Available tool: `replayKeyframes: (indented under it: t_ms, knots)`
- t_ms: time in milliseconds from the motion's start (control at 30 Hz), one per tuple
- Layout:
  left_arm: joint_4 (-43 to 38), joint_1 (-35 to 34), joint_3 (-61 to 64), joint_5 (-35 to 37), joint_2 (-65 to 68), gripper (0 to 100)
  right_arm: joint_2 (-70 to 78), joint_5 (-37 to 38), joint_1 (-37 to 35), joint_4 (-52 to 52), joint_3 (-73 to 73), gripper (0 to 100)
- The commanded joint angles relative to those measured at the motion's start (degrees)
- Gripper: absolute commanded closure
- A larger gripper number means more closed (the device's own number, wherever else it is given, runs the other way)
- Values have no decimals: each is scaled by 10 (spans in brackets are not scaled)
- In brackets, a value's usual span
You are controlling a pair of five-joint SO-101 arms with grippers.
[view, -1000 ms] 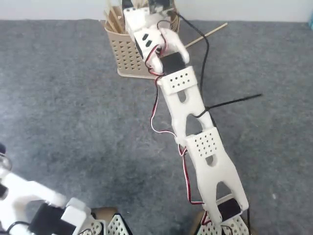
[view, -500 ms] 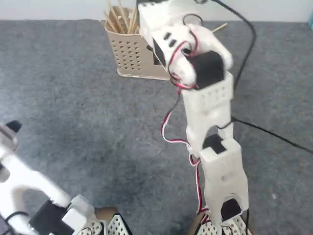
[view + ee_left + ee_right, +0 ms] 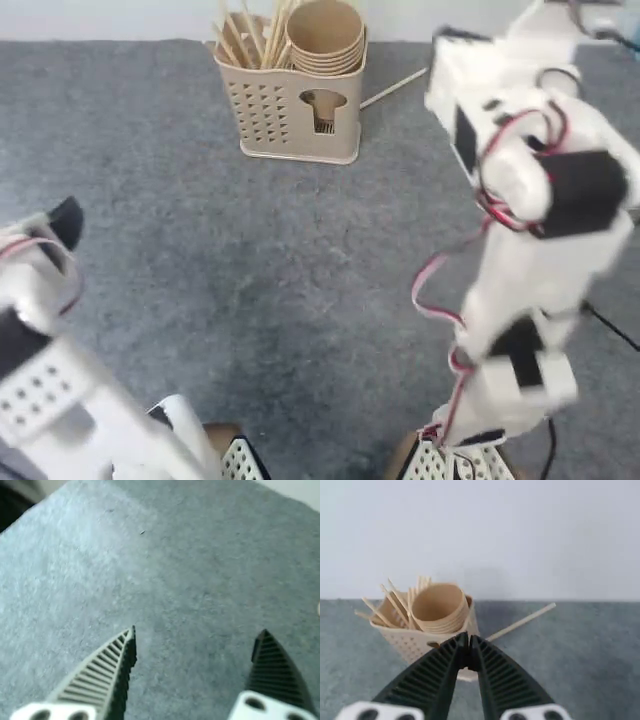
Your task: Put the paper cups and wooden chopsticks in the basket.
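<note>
The basket at 12 o'clock holds the cups; one chopstick lies on the mat at its 3 o'clock. Our right gripper is pinched shut and empty: we'd open it and descend across the chopstick's middle. Our left gripper gapes wide.

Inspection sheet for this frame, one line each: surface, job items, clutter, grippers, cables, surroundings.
Surface: grey carpet.
Job's things: paper cups and wooden chopsticks stand in the basket; one chopstick lies on the carpet beside it.
Clutter: nothing seen.
Grippers: left gripper open above bare carpet; right gripper shut on nothing.
Cables: red and white wires along the right arm; black cable on carpet.
Surroundings: pale wall behind the basket.
</note>
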Motion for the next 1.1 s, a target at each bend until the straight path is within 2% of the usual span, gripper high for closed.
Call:
replayKeyframes:
  t_ms: [0, 100, 200, 433, 667, 833, 1067]
  knots:
    - [20, 27, -3, -8, -57, 648, -175, -6, 7, 22, 205, 991]
    - [26, 32, 22, -15, -86, 648, -275, -6, 15, 22, 340, 991]
    - [27, 49, 55, -51, -122, 648, -358, -6, 58, 23, 478, 991]
    - [34, 111, 157, -81, -258, 648, -506, 18, 114, -10, 748, 991]
    - [18, 163, 305, -84, -364, 648, -646, 25, 129, -156, 1044, 991]
    - [-57, 183, 423, -84, -432, 648, -718, 68, 130, -303, 1265, 991]
    - [-115, 199, 540, -103, -540, 648, -776, 107, 126, -345, 1405, 991]
